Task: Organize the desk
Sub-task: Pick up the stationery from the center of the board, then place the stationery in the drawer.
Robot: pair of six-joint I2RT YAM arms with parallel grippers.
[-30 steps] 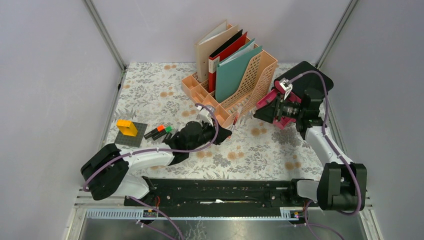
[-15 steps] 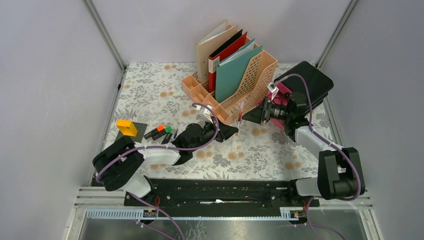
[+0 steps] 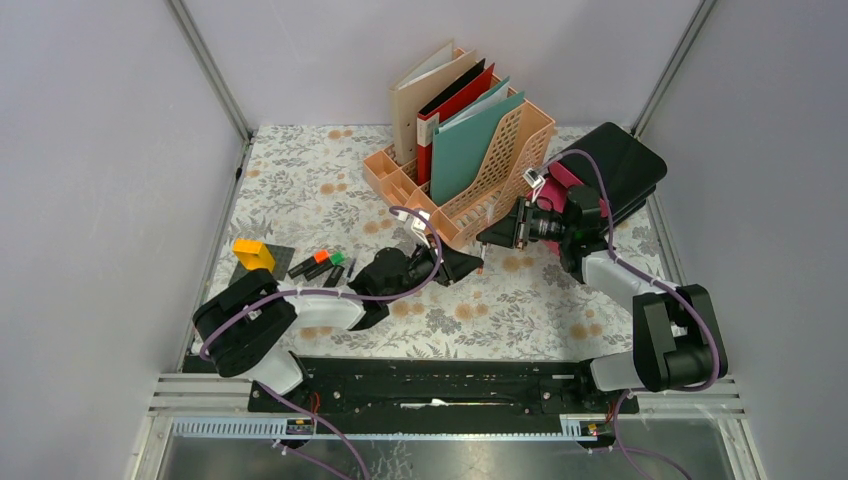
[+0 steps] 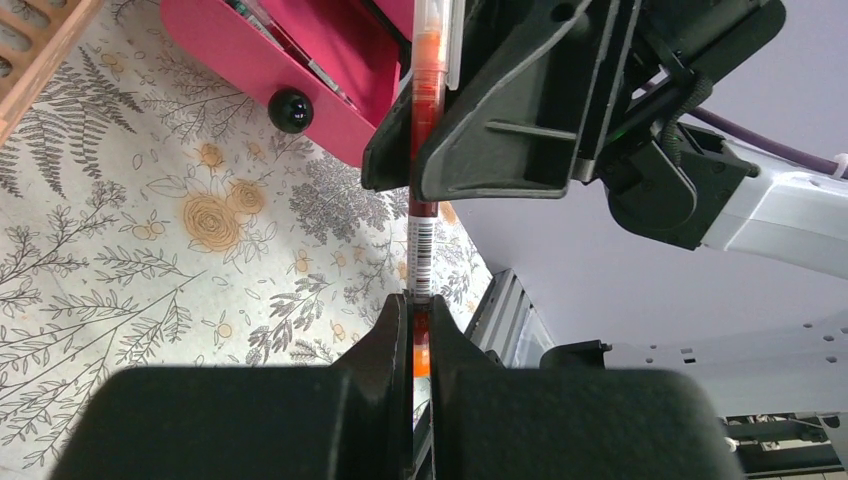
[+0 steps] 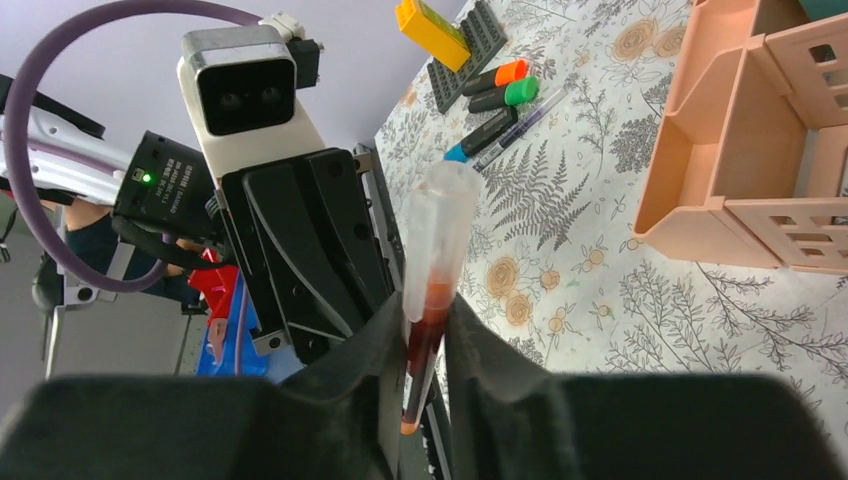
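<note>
Robotics lab test cell, dressed as an office desk. Enclosure: plain grey walls (image 3: 100, 150) on aluminium posts (image 3: 212, 70); left arm (image 3: 320, 312) and right arm (image 3: 620, 275) bolted to a black rail (image 3: 440, 385) at the near edge. Office dressing: desk (image 3: 300, 190) under floral cloth, peach file rack (image 3: 500, 170) of folders (image 3: 465, 150), markers (image 3: 320, 263).

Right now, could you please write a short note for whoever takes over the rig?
Left gripper: shut on the pen.
Right gripper: fingers closed on the same pen, below its clear cap.
The pen is in the air beside the rack, with both arms holding it.
Done: folders stand in the rack.
Left: markers and yellow block sit at the left of the desk.
</note>
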